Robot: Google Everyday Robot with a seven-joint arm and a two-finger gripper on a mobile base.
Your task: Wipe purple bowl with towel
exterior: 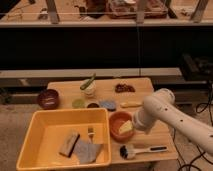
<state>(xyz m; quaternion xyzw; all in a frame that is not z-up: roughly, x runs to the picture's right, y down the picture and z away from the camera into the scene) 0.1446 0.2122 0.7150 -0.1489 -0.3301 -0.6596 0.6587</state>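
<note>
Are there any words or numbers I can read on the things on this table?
None: no word, label or number can be read anywhere.
The purple bowl, the towel in the yellow bin and the orange bowl look plain.
The gripper, at the orange bowl's edge, shows no writing either.

Matt wooden table (pixel 106 89), glossy plastic tub (pixel 31 134), soft cloth towel (pixel 89 150)

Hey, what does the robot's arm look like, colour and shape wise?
Smooth glossy white arm of thick tubular segments with a bulbous rounded joint. Its end effector, beside the round orange-red bowl, is too hidden to describe. No lettering shows.
</note>
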